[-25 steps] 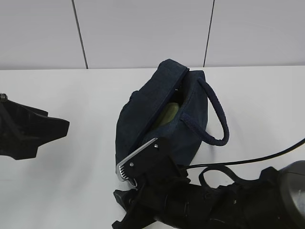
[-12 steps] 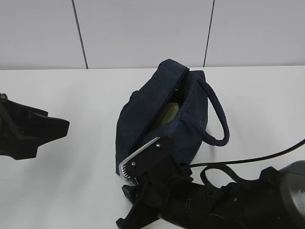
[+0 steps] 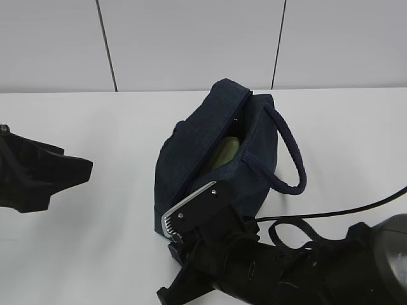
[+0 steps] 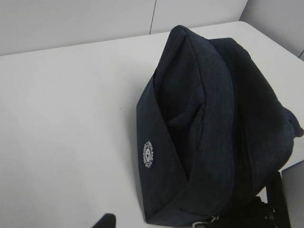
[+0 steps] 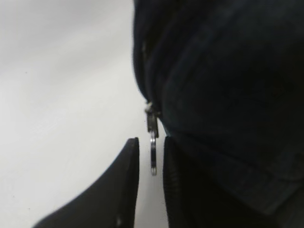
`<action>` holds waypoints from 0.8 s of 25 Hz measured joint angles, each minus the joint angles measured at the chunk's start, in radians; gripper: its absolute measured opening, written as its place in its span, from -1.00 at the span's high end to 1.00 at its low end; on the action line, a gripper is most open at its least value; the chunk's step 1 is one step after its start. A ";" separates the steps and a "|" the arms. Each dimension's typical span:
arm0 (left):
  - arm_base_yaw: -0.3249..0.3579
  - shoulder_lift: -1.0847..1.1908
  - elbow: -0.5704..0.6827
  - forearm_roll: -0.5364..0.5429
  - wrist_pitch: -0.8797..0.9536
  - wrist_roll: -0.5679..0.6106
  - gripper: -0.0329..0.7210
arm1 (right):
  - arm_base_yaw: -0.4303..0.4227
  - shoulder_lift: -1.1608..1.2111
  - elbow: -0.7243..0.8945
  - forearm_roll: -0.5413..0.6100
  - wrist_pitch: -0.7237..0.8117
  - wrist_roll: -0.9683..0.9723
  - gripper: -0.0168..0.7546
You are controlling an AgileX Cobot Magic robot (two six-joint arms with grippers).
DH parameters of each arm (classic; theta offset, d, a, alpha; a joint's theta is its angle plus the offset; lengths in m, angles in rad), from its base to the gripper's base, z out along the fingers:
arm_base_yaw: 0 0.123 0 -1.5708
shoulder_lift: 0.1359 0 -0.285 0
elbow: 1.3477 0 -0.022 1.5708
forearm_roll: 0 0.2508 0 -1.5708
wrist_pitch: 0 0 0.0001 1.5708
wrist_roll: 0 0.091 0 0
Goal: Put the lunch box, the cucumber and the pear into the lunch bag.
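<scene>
The right gripper (image 5: 151, 159), jaws nearly pinching the lunch bag (image 5: 223, 85)'s ring pull (image 5: 153, 153), is needing a square, centred bite.

The exterior camera looked down at a slant, and both wrist cameras viewed the same lunch bag (image 3: 216, 159) closer.

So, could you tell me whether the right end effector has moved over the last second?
Yes. The right end effector has slid slightly right along the dark navy fabric lunch bag, which stayed put.
</scene>
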 joint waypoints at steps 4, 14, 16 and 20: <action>0.000 0.000 0.000 0.000 0.000 0.000 0.00 | 0.000 -0.004 0.000 0.005 0.002 -0.019 0.86; 0.000 0.000 0.000 0.000 0.000 0.000 0.00 | 0.000 -0.066 0.000 0.010 0.135 -0.043 0.96; 0.000 0.000 0.000 0.000 0.000 0.000 0.00 | 0.000 -0.086 0.000 0.010 0.164 -0.045 0.96; 0.000 0.000 0.000 0.000 0.000 0.000 0.00 | 0.000 -0.150 0.000 0.010 0.187 -0.047 0.96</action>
